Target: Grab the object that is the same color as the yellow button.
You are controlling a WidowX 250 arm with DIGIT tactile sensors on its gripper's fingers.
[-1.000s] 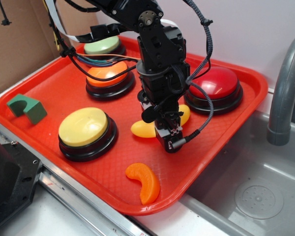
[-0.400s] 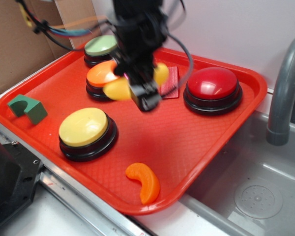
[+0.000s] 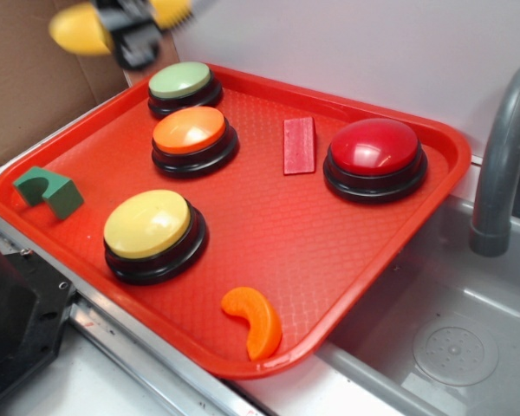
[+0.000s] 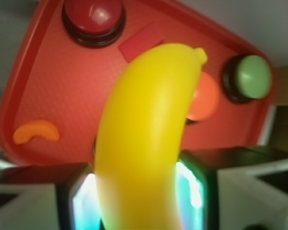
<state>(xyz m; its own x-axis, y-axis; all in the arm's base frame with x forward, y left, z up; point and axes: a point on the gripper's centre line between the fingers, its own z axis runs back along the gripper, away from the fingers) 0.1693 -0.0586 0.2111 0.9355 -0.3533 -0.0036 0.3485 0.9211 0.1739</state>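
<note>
My gripper [image 3: 132, 36] is high at the top left of the exterior view, above the tray's far left corner, blurred. It is shut on the yellow toy banana [image 3: 80, 29], whose ends stick out on both sides. In the wrist view the banana [image 4: 144, 139] fills the middle, pinched between my two fingers [image 4: 77, 201]. The yellow button [image 3: 147, 224], a pale-yellow dome on a black base, sits at the front left of the red tray [image 3: 269, 217]; the banana hides it in the wrist view.
On the tray stand a green button [image 3: 180, 81], an orange button [image 3: 189, 130], a red button [image 3: 374, 147], a small red block [image 3: 299, 145] and an orange crescent slice [image 3: 256, 319]. A green block [image 3: 47, 189] lies at the left edge. A sink and grey faucet [image 3: 503, 147] are on the right.
My gripper has lifted the banana off the tray and carried it up and to the far left. The red block behind it has come into view.
</note>
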